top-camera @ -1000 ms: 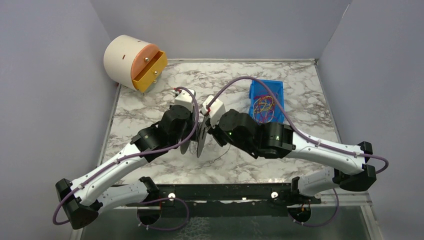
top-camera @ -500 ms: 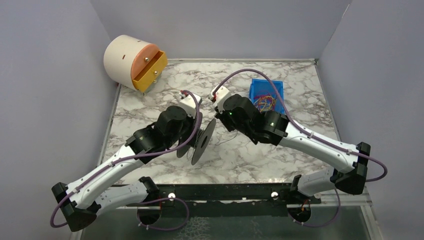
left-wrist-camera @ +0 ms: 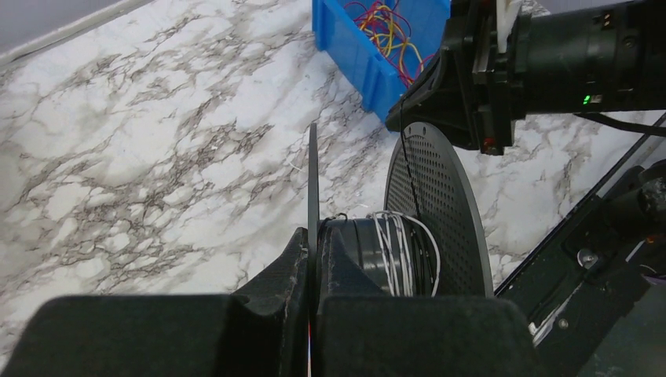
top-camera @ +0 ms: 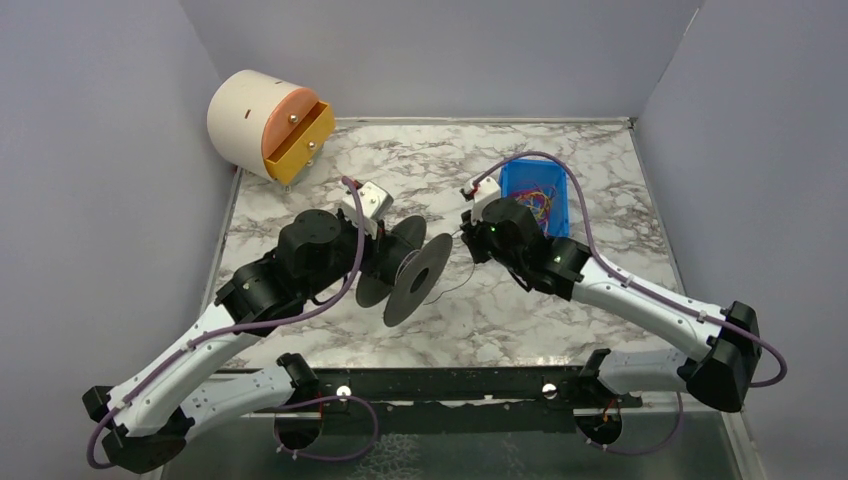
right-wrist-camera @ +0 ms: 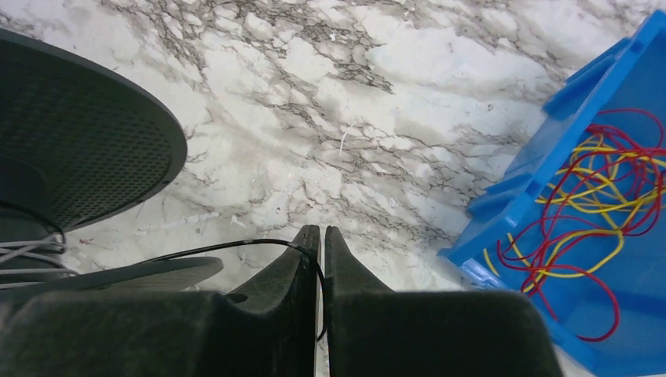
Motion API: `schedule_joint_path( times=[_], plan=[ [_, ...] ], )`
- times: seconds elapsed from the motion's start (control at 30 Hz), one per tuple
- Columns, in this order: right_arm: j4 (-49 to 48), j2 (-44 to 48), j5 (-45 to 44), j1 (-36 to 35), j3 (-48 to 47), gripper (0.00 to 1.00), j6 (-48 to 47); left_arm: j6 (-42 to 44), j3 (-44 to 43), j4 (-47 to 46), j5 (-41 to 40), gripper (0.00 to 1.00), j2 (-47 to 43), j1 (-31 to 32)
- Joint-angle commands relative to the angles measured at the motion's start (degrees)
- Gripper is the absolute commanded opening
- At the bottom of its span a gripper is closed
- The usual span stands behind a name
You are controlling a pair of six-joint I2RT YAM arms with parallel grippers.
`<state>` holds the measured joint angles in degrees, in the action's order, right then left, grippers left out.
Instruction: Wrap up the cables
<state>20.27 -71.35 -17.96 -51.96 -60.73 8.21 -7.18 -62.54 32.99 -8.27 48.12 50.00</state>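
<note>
The left gripper (left-wrist-camera: 312, 236) is clamped on one disc of the black spool (top-camera: 415, 275) (white and black turns sit on its hub). At the spool's 2 o'clock, the right gripper (right-wrist-camera: 323, 232) has its fingers together, pinching the black cable (right-wrist-camera: 236, 243). The coloured cables (top-camera: 535, 203) lie tangled in the blue bin (top-camera: 520, 180), at 2 o'clock again.

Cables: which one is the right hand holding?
The black cable, pinched in the right hand and leading to the spool; the red and yellow cables lie loose in the blue bin.

Black cable (right-wrist-camera: 236, 243) end visible (below fingers (right-wrist-camera: 289, 271)).
</note>
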Motion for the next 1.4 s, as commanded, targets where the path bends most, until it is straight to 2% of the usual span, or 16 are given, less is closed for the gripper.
schedule_joint_path(
  times=[0.0, 0.37, 0.77, 1.37],
  plan=[
    [-7.73, 2.09, 2.25, 1.75, 5.43, 0.11, 4.44, 0.03, -4.11, 0.11, 4.35, 0.00, -2.14, -0.01],
    [-16.27, 4.20, 7.18, 2.39, 13.40, 0.11, 7.84, -1.79, -7.14, 0.11, 7.01, 0.00, -2.08, 0.01],
    [-20.39, 6.84, 11.57, 2.66, 20.11, 0.15, 11.55, -4.80, -9.32, -0.06, 1.85, 0.00, -3.03, -0.03],
    [-23.54, 8.66, 16.77, 2.66, 26.19, 0.19, 16.06, -7.79, -9.81, -2.51, -1.49, 0.00, -4.71, -0.07]
  ],
)
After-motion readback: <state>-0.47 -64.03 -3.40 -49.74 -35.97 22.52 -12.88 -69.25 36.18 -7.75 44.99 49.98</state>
